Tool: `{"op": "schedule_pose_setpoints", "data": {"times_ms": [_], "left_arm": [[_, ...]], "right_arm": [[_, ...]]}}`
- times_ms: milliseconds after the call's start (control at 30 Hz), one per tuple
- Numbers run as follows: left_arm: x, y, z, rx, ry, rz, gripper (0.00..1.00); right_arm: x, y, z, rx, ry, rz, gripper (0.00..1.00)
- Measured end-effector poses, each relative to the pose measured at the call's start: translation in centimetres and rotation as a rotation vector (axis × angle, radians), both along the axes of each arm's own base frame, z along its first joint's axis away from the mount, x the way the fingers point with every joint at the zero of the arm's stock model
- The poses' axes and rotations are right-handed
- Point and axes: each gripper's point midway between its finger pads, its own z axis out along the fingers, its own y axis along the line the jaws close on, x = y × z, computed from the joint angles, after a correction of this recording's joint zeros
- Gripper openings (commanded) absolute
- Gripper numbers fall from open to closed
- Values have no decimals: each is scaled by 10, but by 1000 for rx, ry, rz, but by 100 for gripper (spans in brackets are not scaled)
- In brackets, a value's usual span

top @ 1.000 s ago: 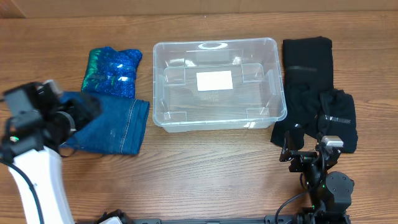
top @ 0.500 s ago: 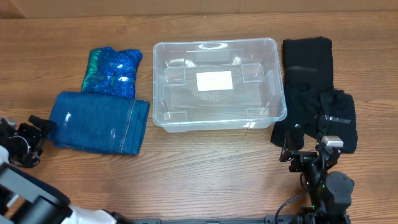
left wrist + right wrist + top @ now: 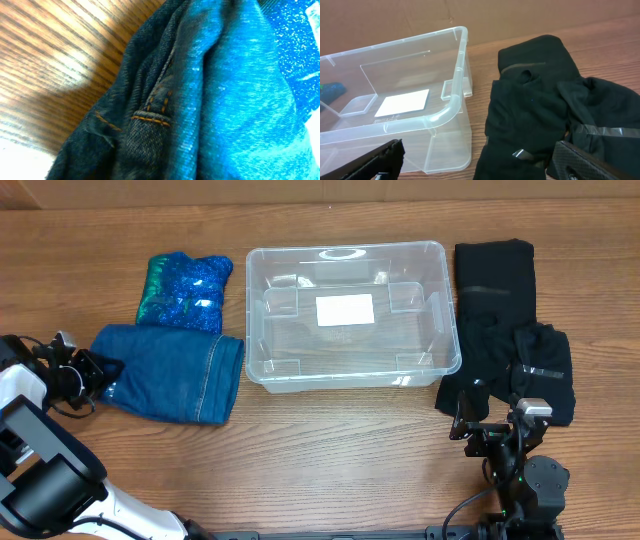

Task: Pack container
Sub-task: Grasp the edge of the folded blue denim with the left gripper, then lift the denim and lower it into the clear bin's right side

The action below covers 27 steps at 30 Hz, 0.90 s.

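At table centre sits the clear, colourless rectangular plastic container (image 3: 300, 355), rim up, its long sides running from 9 to 3 o'clock, with a white rectangular label (image 3: 345, 310) on its bottom. At its 8 o'clock, just beside the wall, lies a folded blue denim garment (image 3: 170, 373) with orange stitching. At 10 o'clock, touching the denim's far edge, is a glittering teal-and-blue sequined fabric bundle (image 3: 185, 293). Near the 3 o'clock wall lies a pile of black cloth garments (image 3: 500, 310). My left gripper (image 3: 98, 368) meets the denim's 9 o'clock edge; its wrist camera is filled with denim folds, and I cannot tell whether the fingers are clenched. My right gripper (image 3: 479, 147) sits at 5 o'clock of the container, by the black pile, fingers spread wide, grasping nothing. All rests on a brown wood-grain table (image 3: 330, 450).
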Motion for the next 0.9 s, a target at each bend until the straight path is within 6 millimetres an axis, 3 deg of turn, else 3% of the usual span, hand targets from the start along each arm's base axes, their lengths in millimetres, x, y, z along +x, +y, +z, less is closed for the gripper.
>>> {"op": "schedule_pose_setpoints", "data": {"times_ms": [167,267,367,400,433,467,533,600,633,667,767,900], "left_arm": [[-12,-15,13,-107,63,33,4],[-19,-32,49,-188,70,43,4],[-12,-38,117,-182,-32,59,4],[-9,-37,148,-150,-97,64,4],[-6,-36,195,-85,-202,71,4],[-5,-37,224,-45,-270,75,4],[-12,-49,294,30,-432,93,4],[-22,-76,347,53,-565,89,4],[-29,-102,375,35,-638,70,4],[-33,-126,391,-4,-674,45,4],[-32,-186,409,-132,-688,-13,4],[-12,-254,403,-207,-619,-16,4]], "right_arm": [[0,0,0,0,1,0,100],[0,0,0,0,0,0,100],[0,0,0,0,0,0,100],[0,0,0,0,0,-1,100],[0,0,0,0,0,0,100],[0,0,0,0,0,0,100],[0,0,0,0,0,0,100],[0,0,0,0,0,0,100],[0,0,0,0,0,0,100],[0,0,0,0,0,0,100],[0,0,0,0,0,0,100],[0,0,0,0,0,0,100]]}}
